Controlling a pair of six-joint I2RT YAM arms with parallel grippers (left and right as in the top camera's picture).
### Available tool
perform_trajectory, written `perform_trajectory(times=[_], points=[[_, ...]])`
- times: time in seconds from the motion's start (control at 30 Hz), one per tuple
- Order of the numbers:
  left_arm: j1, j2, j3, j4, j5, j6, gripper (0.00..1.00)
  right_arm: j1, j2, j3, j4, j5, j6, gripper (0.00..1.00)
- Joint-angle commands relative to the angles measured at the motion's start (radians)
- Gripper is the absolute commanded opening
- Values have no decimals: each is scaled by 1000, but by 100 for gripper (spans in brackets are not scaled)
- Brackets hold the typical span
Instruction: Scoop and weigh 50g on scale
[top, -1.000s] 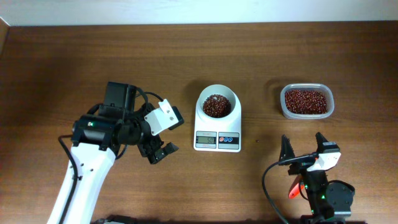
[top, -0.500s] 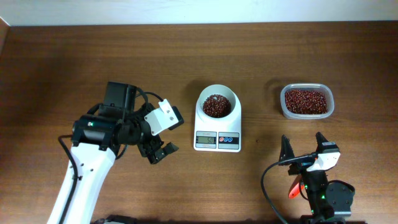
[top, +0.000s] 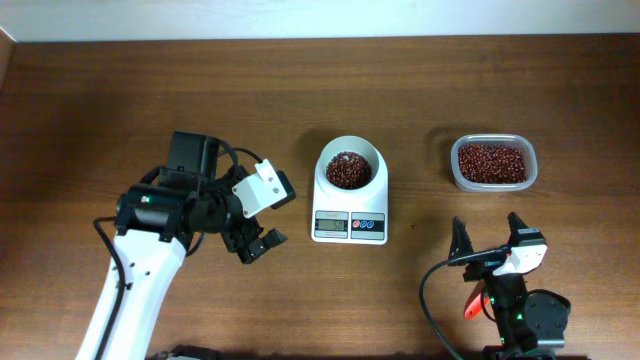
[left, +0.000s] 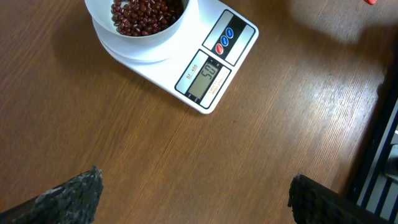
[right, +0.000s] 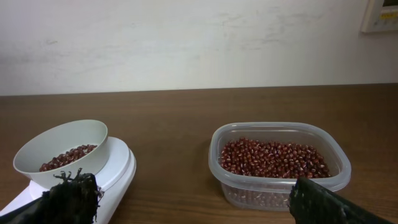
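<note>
The white scale (top: 384, 213) stands mid-table with dark red-brown beans (top: 347, 171) heaped in its round bowl. In the left wrist view the scale (left: 219, 73) lies ahead, its display showing digits that look like 50, beans (left: 142, 12) in the bowl. My left gripper (top: 258, 243) hangs open left of the scale, over bare wood, nothing between its fingers (left: 74, 196). My right gripper (top: 490, 237) stands open near the front right, empty, facing the plastic tub. An orange-red scoop (top: 472, 304) lies beside the right arm's base.
A clear plastic tub (top: 455, 170) full of beans sits at the back right; in the right wrist view the tub (right: 281, 186) is just beyond the right fingertip. A pale wall runs behind the table's far edge.
</note>
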Motion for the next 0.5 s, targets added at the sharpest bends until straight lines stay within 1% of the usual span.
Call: perform_trajectory(times=[0.0, 0.07, 0.23, 0.27, 0.33, 0.47], points=[[-3, -2, 1, -6, 3, -12, 99, 11, -12, -9, -3, 9, -8, 99], [-3, -3, 1, -15, 3, -12, 99, 11, -12, -9, -2, 9, -8, 99], [-3, -24, 1, -135, -1, -12, 99, 11, -12, -9, -3, 9, -8, 99], [-3, -39, 1, -165, -20, -13, 99, 11, -12, -9, -3, 9, -8, 99], [-3, -72, 1, -218, -92, -59, 99, 11, -12, -9, -3, 9, -8, 99], [-3, -159, 1, -351, -92, -64, 99, 11, -12, -9, -2, 9, -8, 99]])
